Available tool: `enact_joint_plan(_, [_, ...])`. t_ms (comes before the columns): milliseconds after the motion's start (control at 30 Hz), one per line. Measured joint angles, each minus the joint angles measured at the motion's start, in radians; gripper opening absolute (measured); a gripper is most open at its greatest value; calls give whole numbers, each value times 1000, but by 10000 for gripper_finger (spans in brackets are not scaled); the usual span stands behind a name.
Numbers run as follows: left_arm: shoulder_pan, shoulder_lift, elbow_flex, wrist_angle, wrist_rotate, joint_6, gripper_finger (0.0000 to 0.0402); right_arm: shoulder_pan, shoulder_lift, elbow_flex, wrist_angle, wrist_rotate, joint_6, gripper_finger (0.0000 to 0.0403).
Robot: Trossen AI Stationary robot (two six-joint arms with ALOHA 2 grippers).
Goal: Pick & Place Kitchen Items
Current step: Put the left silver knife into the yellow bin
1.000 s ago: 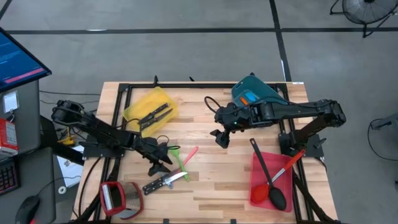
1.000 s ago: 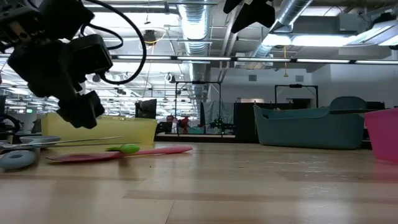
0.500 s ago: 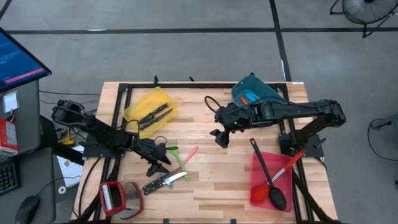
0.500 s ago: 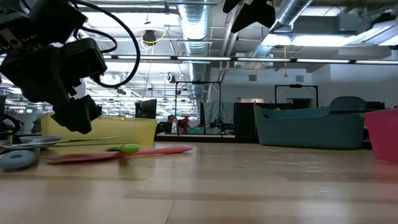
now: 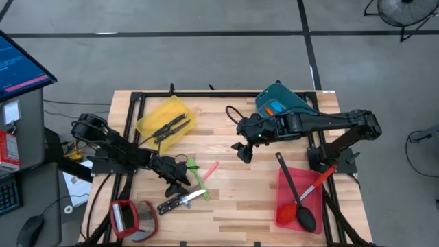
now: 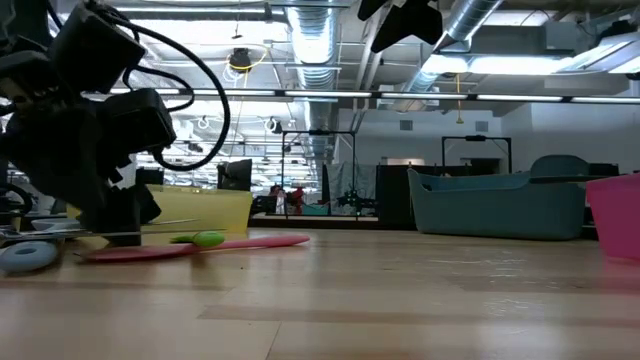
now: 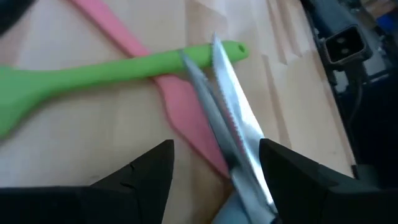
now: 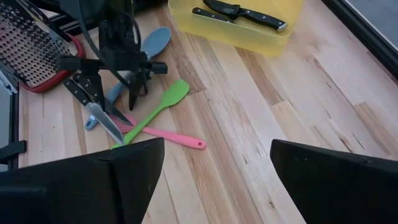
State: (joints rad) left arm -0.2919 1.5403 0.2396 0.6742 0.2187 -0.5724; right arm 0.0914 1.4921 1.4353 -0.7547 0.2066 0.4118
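Observation:
My left gripper (image 5: 176, 182) is open and low over a cluster of utensils near the table's left front. In the left wrist view (image 7: 214, 180) its fingers stand on either side of two knife blades (image 7: 225, 127), which lie across a green spatula (image 7: 118, 68) and a pink spatula (image 7: 177, 102). The black-handled knives (image 5: 180, 200), the green spatula (image 5: 197, 173) and the pink spatula (image 5: 210, 169) lie flat on the table. A grey-blue spoon (image 8: 149, 46) lies beside them. My right gripper (image 5: 243, 151) is open and empty, raised over the table's middle. My left gripper's open fingers point down, with the knife blades (image 7: 239, 143) between them; I cannot tell whether they touch the blades or the table.
A yellow bin (image 5: 163, 118) at the far left holds black-handled knives. A teal bin (image 5: 282, 103) stands at the far right. A red bin (image 5: 299, 199) at the near right holds a black ladle and a red-handled tool. A red-framed grey grater lies at the near left.
My left gripper has gone down toward the knives and spatulas and a little toward the table's near edge, staying open. The utensils have not moved.

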Motion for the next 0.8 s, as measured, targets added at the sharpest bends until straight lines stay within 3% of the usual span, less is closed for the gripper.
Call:
enact_joint_plan(367, [-17, 46, 6, 80, 15, -21, 214, -1, 0, 0, -1, 0, 0, 291])
enact_joint_plan(633, [-17, 70, 21, 77, 13, 7, 161, -2, 0, 0, -1, 0, -1, 291])
enact_joint_plan(800, [-17, 71, 21, 73, 14, 19, 104, -2, 0, 0, -1, 1, -1, 291])
